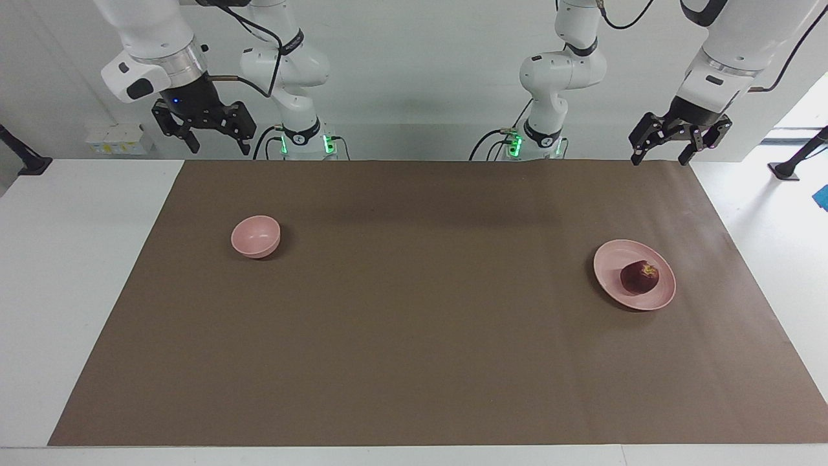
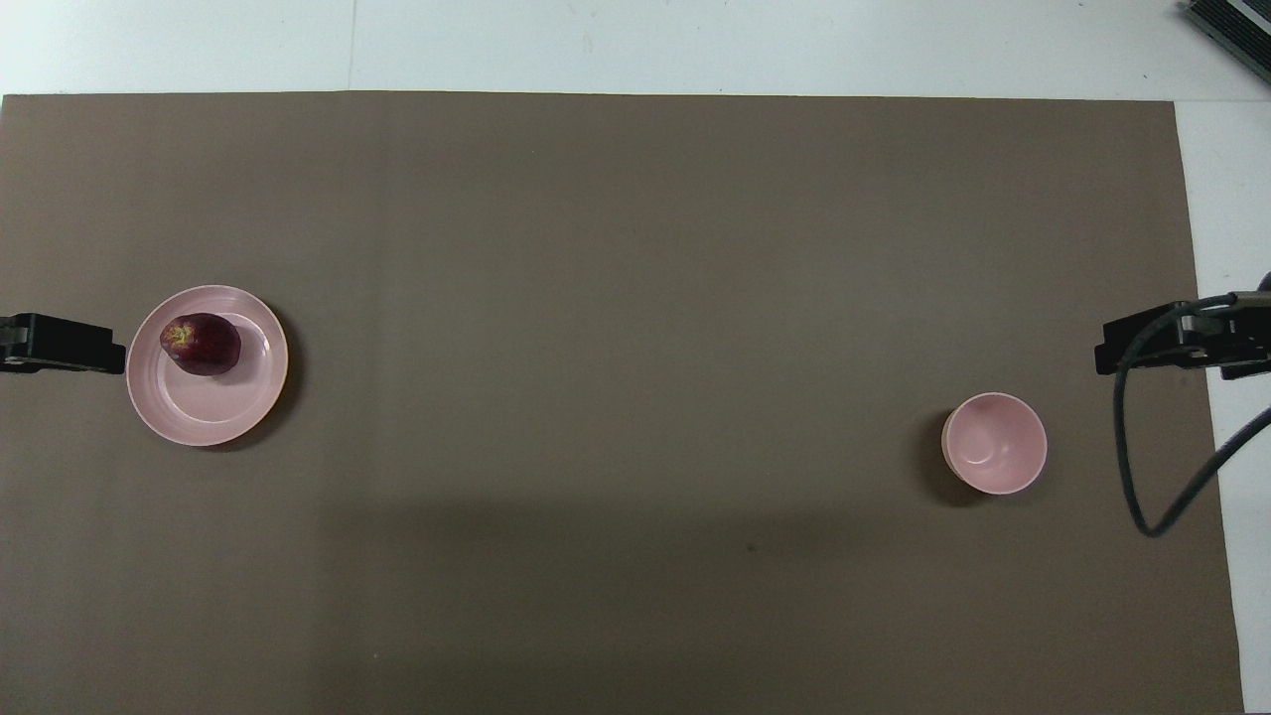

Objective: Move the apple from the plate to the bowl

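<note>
Inspection of the bench [image 1: 77, 291], taken across the facing view from its one edge to the other. Right claw [image 1: 213, 139]: raised at about ten o'clock of the brown mat [image 1: 414, 362], over the mat's end nearest the bowl, fingers apart, holding nothing; this arm waits. Bowl [image 1: 256, 236]: one, pink, deep, upright and empty, standing on the mat toward the right arm's end, roughly at nine o'clock of the mat's centre. Plate [image 1: 660, 298]: one, pink, shallow, on the mat toward the left arm's end, at about three o'clock of the centre and well apart from the bowl. Apple [image 1: 640, 276]: one, dark red, resting on the plate and off-centre; in the overhead view it sits toward eleven o'clock of the plate's middle, on the side farther from the robots. Left claw [image 1: 660, 152]: raised at about two o'clock of the mat, over the mat's end nearest the plate, fingers apart, holding nothing, clear of plate and apple. Judgement: the task stands at its opening step; the apple is not yet grasped and the bowl not yet filled. The next move appears to fall to the left arm, being the closer to the plate: bring the parted claw over the apple, lower it around the fruit without striking the plate's rim, and close. Count: one apple, one plate, one bowl, one mat, two claws.
</note>
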Controlling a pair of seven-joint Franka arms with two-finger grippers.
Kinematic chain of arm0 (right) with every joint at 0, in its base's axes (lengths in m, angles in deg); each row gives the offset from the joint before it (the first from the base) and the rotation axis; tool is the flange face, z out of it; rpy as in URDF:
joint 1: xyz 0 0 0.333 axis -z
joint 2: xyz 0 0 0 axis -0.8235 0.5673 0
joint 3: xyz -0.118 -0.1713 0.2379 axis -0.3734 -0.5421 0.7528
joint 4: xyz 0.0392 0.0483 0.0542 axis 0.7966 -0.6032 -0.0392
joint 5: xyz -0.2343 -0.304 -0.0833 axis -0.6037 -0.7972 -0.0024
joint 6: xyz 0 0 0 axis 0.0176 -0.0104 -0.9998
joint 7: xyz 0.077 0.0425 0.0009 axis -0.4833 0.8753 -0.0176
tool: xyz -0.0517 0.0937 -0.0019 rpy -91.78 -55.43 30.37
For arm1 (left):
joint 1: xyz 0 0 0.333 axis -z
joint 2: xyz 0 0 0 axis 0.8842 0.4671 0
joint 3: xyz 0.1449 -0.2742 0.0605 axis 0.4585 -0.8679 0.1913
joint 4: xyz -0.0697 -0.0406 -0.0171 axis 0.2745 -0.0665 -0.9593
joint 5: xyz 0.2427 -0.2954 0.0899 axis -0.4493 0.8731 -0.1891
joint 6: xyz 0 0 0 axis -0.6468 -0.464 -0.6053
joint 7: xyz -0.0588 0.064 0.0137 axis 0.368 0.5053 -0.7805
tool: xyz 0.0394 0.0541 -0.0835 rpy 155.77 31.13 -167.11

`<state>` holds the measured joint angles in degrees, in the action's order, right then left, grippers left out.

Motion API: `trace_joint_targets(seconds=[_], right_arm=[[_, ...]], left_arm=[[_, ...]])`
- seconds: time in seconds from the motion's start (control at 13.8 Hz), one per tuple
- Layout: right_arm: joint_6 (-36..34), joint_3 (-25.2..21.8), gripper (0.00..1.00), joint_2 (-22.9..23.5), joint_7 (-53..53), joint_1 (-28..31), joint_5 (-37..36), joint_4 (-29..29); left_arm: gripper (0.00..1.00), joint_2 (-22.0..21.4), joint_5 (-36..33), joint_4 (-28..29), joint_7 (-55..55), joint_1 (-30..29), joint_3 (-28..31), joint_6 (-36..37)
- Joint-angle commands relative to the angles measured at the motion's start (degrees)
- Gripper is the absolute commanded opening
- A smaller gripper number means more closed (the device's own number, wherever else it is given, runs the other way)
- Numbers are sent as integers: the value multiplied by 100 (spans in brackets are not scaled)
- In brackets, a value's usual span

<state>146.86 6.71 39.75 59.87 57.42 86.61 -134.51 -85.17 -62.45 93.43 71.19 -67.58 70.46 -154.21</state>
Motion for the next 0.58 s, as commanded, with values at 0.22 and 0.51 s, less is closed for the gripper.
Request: trace_joint_targets(seconds=[0.22,0.51], right_arm=[[-74,30,100,-121,-63,74,130,-108],[-83,39,100,-121,-55,48,130,-117]], left_arm=[[100,-171,72,184,92,-37,20,5],[100,-171,72,193,136,-55,37,-56]])
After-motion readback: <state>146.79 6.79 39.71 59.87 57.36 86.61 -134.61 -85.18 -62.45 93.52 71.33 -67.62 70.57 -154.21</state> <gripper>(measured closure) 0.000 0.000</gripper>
